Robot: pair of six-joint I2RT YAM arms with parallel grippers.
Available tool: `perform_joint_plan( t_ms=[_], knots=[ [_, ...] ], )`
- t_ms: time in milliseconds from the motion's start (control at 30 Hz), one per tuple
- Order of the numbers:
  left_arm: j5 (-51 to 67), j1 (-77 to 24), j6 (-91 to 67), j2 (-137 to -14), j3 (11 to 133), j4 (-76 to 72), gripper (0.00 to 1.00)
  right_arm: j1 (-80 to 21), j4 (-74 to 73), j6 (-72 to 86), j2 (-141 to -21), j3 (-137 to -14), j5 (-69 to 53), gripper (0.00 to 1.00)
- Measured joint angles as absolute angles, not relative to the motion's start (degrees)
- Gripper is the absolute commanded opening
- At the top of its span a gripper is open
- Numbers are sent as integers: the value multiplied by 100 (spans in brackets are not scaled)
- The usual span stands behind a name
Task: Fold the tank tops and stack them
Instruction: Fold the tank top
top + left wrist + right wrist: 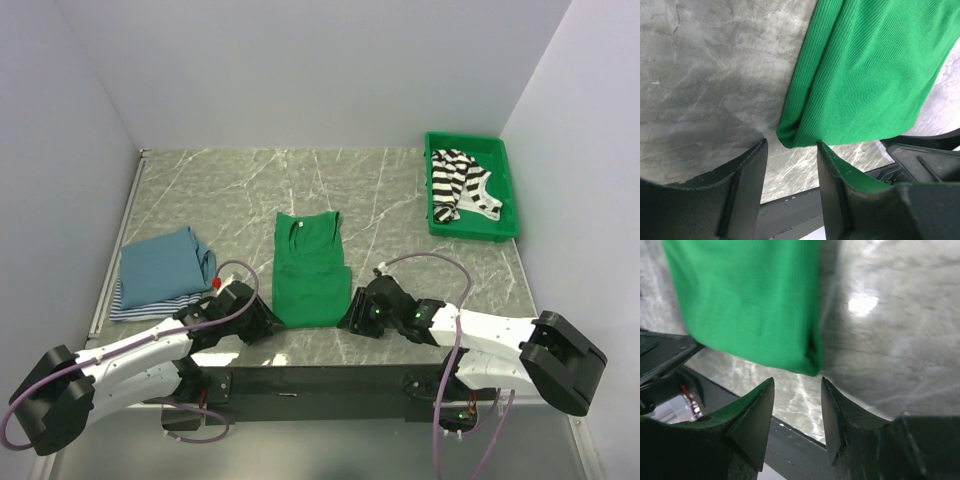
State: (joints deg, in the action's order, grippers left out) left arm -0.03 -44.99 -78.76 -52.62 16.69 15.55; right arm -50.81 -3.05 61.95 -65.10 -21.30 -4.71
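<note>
A plain green tank top (310,268) lies folded lengthwise in a narrow strip at the table's middle. My left gripper (262,320) is open at its near left corner (790,137), the cloth just ahead of the fingertips. My right gripper (352,315) is open at its near right corner (810,362), apart from the cloth. A folded solid blue top (165,262) lies on a blue-white striped one (150,305) at the left. A black-and-white striped top (458,185) lies crumpled in the green bin (508,205).
The green bin stands at the back right, near the right wall. A black strip (320,380) runs along the table's near edge between the arm bases. White walls close in the table on three sides.
</note>
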Motion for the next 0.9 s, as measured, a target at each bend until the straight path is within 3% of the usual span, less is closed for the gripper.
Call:
perform_joint_plan(
  t_ms=[567, 667, 700, 733, 900],
  knots=[
    [-75, -4499, -8088, -5621, 1570, 923, 41, -5151, 191, 6954, -6560, -1833, 95, 49],
    [-95, -4499, -8084, -5658, 1566, 888, 38, -5151, 478, 6984, -6779, -1837, 102, 41],
    [-102, -4499, -8082, -5677, 1566, 880, 36, -5151, 545, 6982, -6853, -1841, 104, 32],
    [-115, -4501, -8073, -5706, 1566, 864, 33, -5151, 589, 6965, -6908, -1846, 108, 29],
    [-167, -4499, -7970, -5824, 1566, 792, 9, -5151, 661, 6886, -7087, -1879, 128, 16]
  ],
)
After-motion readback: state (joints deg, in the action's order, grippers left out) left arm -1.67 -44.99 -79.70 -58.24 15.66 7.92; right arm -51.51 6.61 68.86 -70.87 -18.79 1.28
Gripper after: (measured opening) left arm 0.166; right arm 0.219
